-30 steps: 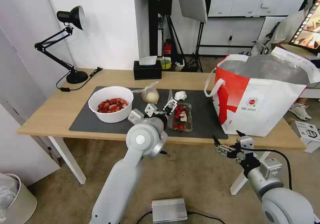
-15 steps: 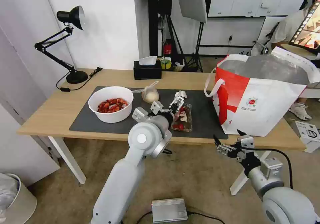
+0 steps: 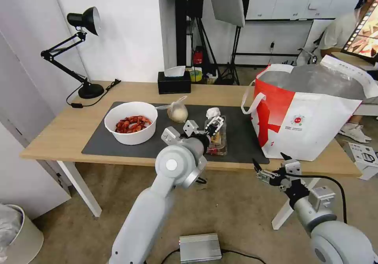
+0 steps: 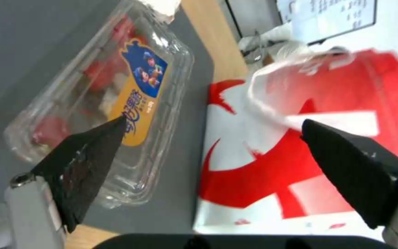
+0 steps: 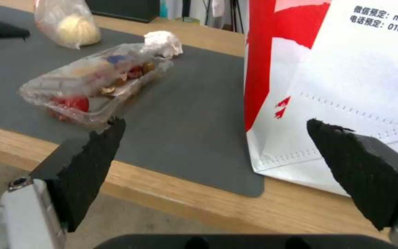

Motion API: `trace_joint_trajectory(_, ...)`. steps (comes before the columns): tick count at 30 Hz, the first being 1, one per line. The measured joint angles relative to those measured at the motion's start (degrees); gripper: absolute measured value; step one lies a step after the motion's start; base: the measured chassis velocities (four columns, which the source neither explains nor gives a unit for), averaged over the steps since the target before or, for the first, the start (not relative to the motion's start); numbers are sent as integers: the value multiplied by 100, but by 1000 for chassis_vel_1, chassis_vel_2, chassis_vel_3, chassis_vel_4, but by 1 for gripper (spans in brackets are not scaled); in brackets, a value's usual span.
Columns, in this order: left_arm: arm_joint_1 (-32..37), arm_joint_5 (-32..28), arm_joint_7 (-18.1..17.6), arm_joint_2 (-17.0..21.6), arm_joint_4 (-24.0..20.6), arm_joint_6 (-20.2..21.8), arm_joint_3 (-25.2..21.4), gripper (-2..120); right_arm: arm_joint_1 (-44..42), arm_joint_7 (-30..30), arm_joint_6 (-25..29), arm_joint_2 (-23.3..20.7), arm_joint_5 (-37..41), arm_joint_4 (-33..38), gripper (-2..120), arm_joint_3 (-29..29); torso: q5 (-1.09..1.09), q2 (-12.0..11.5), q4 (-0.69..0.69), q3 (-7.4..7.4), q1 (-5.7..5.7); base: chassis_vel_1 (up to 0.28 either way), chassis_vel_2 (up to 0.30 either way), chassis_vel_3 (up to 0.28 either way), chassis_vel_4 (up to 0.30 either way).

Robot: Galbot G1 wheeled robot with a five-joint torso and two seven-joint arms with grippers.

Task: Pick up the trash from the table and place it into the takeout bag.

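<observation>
Left gripper (image 3: 214, 123) hangs over the clamshell (image 3: 217, 137), jaws spread wide and gripping nothing, one black finger (image 4: 86, 162) low over the tray's yellow-labelled lid. The risk, as I read it: that lid is thin, slick plastic, so a pinch off the rim could crumple it, pop it wide open and spill red scraps across the mat (image 3: 98, 144), or shove the tray toward the bag (image 3: 311, 114), just at its 3 o'clock. The tissue (image 3: 213, 112) sits at the tray's 12 o'clock, close enough to get dragged along. Contents now: the clamshell holds red scraps and pale bits, lid ajar; the bowl (image 3: 131, 122), out at 9 o'clock, holds red shells; the knotted bag (image 3: 178, 111) at 11 o'clock holds a pale lump; the big bag stands upright and open at the table's (image 3: 59, 130) right end, foil lining showing, its contents out of sight. Right gripper (image 3: 271, 173) waits just off the table's front edge at 5 o'clock, jaws wide and empty.
</observation>
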Motion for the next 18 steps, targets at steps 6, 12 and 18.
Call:
trace_joint_trajectory(6,-20,94,184,24,-48,154,95,96,-43,0,3,29,-1,47,100,18,0,0,0,0,0,0,0,0,0)
trace_joint_trajectory(12,-111,450,577,233,-81,332,195,74,-114,0,9,46,-7,88,100,55,0,0,-1,0,-1,0,0,0,0)
trace_joint_trajectory(18,-224,1482,1343,812,-195,813,564,49,-183,0,23,69,-17,121,100,94,-1,0,-1,0,-1,0,0,0,0)
